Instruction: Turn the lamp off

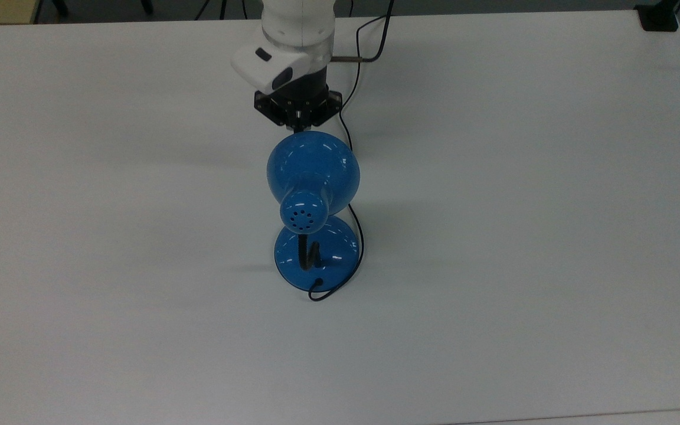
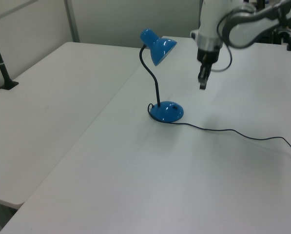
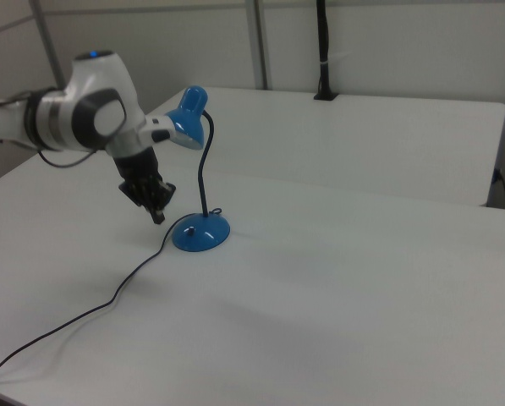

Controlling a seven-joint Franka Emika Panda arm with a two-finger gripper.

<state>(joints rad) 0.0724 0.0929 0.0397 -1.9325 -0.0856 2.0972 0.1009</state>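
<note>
Gripper pointing down — above table, beside lamp.

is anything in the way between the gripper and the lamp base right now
Nothing visible stands between them. In the left view the gripper hangs in open air above the table, to the left view's right of the lamp. The lamp's cord lies flat on the table.
</note>
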